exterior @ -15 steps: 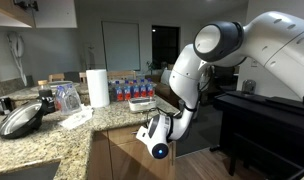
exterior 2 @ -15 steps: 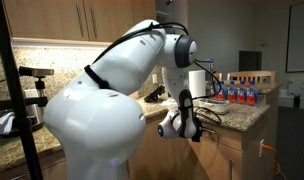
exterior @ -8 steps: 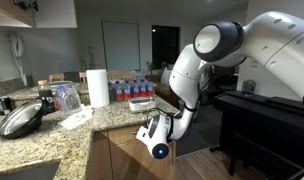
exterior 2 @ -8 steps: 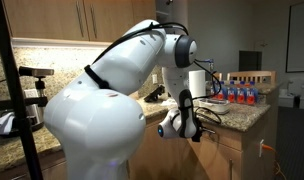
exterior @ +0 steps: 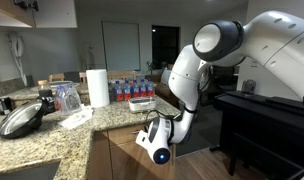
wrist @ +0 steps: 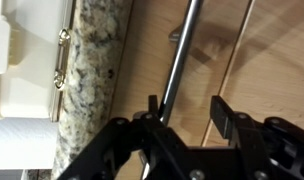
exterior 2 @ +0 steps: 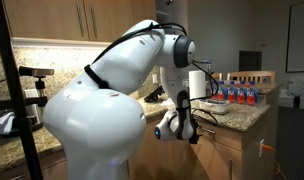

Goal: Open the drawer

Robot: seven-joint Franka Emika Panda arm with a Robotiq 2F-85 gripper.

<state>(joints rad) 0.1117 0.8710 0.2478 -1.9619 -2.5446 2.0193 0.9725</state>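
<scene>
Both exterior views are dim, grainy and soft; the white arm (exterior: 247,40) is brightest. The wrist view is warmer and blurred: the handle (wrist: 182,60) casts a faint shadow on the drawer front (wrist: 202,80), and the tool (wrist: 186,108) is underexposed.

The pincer (wrist: 186,108) is black. Between its fingers the handle (wrist: 182,60) is silver, on a drawer (wrist: 210,70) of pale honey wood with faint straight grain. Beside the pincer the table (wrist: 92,80) edge is speckled granite, beige flecked with brown, grey and black. Past that, a box (wrist: 27,60) is cream-white with brassy fittings. In an exterior view the arm (exterior: 282,45) above the pincer is glossy white with black joints.
</scene>
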